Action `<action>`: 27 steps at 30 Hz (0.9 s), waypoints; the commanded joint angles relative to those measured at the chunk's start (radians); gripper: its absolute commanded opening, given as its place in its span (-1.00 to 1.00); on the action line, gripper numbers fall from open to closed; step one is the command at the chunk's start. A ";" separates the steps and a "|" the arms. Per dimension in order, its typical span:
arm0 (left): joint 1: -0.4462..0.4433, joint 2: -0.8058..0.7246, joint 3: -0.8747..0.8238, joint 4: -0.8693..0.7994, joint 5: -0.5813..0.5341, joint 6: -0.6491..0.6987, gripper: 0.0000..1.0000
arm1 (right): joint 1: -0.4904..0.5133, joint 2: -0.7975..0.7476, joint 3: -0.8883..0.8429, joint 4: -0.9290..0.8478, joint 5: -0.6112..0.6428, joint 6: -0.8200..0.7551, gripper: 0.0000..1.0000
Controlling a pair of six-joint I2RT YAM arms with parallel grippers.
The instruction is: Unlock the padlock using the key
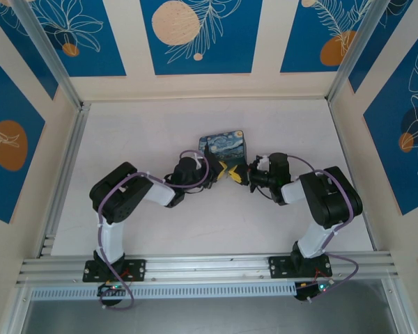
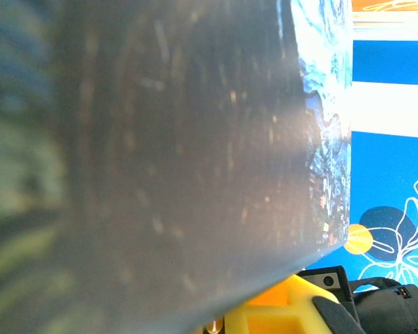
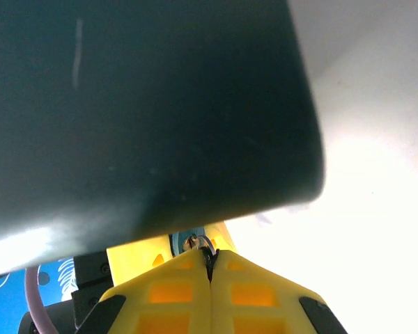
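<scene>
**Top view:** L gripper (image 1: 221, 170) & R gripper (image 1: 235, 175) meet tip to tip just in front of Starry Night box (image 1: 221, 143) on white table (image 1: 139, 139).
**L wrist:** box (image 2: 195, 139) blurred, v. close. L jaws closed; what they pinch can't be told.
**R wrist:** R fingers (image 3: 188, 292) pressed together. Padlock (image 3: 198, 243), w/ silvery loop, sits at their tips. Key too small to tell.
</scene>
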 commanded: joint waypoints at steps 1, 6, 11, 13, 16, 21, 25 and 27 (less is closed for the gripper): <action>-0.080 -0.024 0.010 0.084 0.139 -0.024 -1.00 | -0.009 0.020 0.033 0.086 -0.032 -0.029 -1.00; -0.094 -0.018 0.032 0.053 0.138 -0.012 -1.00 | 0.017 0.056 0.078 0.125 -0.034 0.012 -1.00; -0.094 0.030 0.033 0.061 0.117 -0.017 -1.00 | 0.039 0.045 0.143 0.017 -0.045 -0.032 -0.86; -0.090 0.043 0.017 0.060 0.084 -0.007 -1.00 | 0.025 0.026 0.136 -0.020 -0.047 -0.055 -0.47; -0.078 0.062 0.003 0.073 0.048 -0.005 -1.00 | -0.008 -0.011 0.112 -0.074 -0.055 -0.091 -0.07; -0.059 0.072 -0.006 0.057 0.018 0.026 -1.00 | -0.064 -0.116 0.080 -0.272 -0.075 -0.208 0.26; -0.048 0.070 -0.004 0.030 0.013 0.060 -1.00 | -0.088 -0.204 0.065 -0.465 -0.062 -0.318 0.43; -0.048 0.069 -0.002 0.013 0.012 0.074 -1.00 | -0.093 -0.239 0.055 -0.530 -0.056 -0.350 0.45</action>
